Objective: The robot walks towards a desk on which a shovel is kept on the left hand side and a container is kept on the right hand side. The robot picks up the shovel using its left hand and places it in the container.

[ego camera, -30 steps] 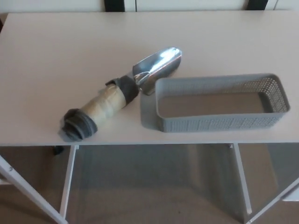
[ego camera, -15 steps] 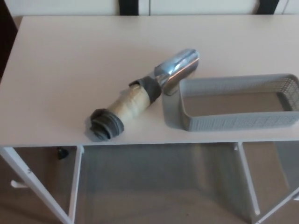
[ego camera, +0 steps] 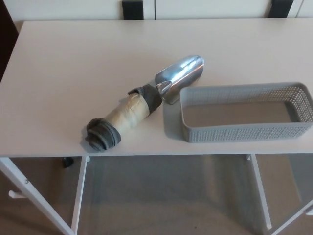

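Here the shovel (ego camera: 146, 105) lies flat on the white desk (ego camera: 73, 63), set on a slant: its shiny metal scoop (ego camera: 180, 76) points up and to the right, while the thick handle, wrapped in beige tape with dark grey cloth at both ends, runs down to the left near the front edge. The scoop sits just beside the far left corner of the grey perforated container (ego camera: 244, 112), which stands empty on the right. Neither robot hand shows, so their state cannot be told.
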### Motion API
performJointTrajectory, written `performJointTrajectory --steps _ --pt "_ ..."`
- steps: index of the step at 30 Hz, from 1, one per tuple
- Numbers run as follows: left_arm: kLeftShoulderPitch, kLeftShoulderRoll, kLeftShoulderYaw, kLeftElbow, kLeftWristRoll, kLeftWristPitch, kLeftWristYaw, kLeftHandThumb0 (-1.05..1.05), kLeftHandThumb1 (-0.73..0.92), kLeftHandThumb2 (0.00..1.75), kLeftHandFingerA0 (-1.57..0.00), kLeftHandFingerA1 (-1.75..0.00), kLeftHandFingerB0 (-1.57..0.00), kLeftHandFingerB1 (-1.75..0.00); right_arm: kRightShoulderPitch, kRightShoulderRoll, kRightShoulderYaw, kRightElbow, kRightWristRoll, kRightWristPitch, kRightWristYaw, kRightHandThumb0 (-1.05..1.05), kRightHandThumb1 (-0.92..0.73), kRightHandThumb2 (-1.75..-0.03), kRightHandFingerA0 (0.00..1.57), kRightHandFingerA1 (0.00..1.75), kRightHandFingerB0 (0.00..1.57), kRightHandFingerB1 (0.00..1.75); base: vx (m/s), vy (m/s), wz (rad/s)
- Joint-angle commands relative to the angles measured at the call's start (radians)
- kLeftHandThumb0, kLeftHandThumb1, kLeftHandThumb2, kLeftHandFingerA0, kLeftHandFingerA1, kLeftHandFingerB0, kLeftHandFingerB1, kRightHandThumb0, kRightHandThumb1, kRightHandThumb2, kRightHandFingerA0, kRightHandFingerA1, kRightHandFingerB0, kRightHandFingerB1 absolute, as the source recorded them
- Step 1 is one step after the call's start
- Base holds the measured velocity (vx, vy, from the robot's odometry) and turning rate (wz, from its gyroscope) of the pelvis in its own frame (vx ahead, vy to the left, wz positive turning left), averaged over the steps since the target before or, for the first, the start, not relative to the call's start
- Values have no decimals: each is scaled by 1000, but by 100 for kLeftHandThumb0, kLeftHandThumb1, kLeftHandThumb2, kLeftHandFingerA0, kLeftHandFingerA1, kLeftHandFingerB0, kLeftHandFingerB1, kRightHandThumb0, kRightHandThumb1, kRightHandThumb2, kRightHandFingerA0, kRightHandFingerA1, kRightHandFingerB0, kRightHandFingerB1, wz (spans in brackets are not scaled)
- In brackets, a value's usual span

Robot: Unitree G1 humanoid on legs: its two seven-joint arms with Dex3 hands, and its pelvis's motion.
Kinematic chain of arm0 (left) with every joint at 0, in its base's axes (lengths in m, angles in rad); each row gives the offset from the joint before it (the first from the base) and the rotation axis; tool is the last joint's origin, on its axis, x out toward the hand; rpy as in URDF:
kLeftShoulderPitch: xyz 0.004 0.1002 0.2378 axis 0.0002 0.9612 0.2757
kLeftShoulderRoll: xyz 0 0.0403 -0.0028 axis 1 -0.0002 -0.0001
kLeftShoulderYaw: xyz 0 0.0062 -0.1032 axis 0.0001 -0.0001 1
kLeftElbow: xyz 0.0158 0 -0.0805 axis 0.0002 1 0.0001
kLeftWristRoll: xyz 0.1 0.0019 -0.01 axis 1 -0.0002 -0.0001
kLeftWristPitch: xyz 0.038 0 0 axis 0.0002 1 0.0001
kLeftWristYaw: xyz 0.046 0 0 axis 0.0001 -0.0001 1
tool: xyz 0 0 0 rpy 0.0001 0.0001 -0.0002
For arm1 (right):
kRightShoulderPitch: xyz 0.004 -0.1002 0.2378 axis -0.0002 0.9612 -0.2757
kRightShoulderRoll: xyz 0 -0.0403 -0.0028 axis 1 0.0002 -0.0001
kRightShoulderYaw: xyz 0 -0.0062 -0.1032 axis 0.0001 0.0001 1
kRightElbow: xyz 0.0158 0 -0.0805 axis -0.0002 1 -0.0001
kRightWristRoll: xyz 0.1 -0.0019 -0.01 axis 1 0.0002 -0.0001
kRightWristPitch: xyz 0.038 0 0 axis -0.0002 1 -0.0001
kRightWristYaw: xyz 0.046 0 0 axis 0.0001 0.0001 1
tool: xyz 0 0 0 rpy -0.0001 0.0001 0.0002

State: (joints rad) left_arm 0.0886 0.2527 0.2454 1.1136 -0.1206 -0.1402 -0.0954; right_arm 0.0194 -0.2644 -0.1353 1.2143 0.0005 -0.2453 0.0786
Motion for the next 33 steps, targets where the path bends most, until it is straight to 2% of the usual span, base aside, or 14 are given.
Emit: performJointTrajectory --steps 1,5,6,8,9,10,14,17,18,24,29,30,31,33 --pt "15 9 -41 -6 52 -48 22 -34 67 60 -26 -37 -25 -32 2 -13 -8 1 4 -3 9 -45 -66 -60 33 43 26 35 0 0 0" --pt "60 6 -133 -59 124 -134 31 -43 61 72 -24 -41 -23 -36 6 -17 6 -8 -11 -4 2 -48 -66 -60 30 43 27 35 0 0 0" --pt "79 8 -183 -104 160 -155 21 -42 63 59 -26 -35 -26 -30 8 -17 10 -14 -15 1 -2 -49 -66 -60 29 44 26 35 0 0 0" --pt "164 -4 -295 -293 220 -233 -28 -49 58 59 -32 -39 -28 -31 3 -18 16 1 -21 -1 -12 -49 -65 -59 32 44 27 34 0 0 0" --pt "211 11 -351 -399 250 -270 -60 -58 46 78 -29 -50 -24 -42 6 -16 19 -2 -23 -1 -15 -50 -66 -60 33 46 27 35 0 0 0" --pt "246 29 -392 -481 265 -298 -97 -60 47 80 -31 -51 -23 -43 5 -14 20 -4 -22 0 -16 -49 -65 -60 31 44 26 35 0 0 0" --pt "400 149 -551 -991 203 -260 -336 -65 46 81 -32 -50 -26 -44 3 -7 15 -6 -13 -2 -11 -48 -65 -60 32 44 27 35 0 0 0" --pt "443 280 -617 -1390 43 -144 -486 -63 45 78 -30 -49 -28 -44 -3 -12 19 -1 -20 -2 -23 -45 -65 -58 35 43 29 34 0 0 0" --pt "444 317 -619 -1481 4 -109 -511 -60 54 57 -36 -39 -34 -33 -5 -14 21 3 -24 0 -29 -45 -65 -58 36 43 30 34 0 0 0" --pt "386 551 -499 -1966 -406 0 -632 -78 58 59 -41 -38 -38 -33 -10 -24 21 13 -21 16 -4 -45 -64 -58 36 41 30 33 0 0 0" --pt "242 587 -410 -2048 -726 24 -725 -85 61 60 -41 -35 -37 -32 -7 -25 35 12 -37 18 -16 -45 -65 -58 37 42 31 34 0 0 0" --pt "208 585 -391 -2054 -791 40 -732 -92 50 90 -36 -45 -33 -42 -6 -26 40 10 -42 19 -20 -45 -65 -58 37 42 31 34 0 0 0" --pt "177 582 -369 -2054 -835 45 -734 -99 71 63 -40 -38 -38 -32 -5 -25 40 12 -42 19 -21 -45 -65 -58 37 41 31 34 0 0 0" --pt "126 582 -316 -2064 -896 37 -710 -97 65 79 -41 -46 -34 -39 -2 -26 41 10 -42 18 -20 -46 -65 -59 36 40 31 33 0 0 0"
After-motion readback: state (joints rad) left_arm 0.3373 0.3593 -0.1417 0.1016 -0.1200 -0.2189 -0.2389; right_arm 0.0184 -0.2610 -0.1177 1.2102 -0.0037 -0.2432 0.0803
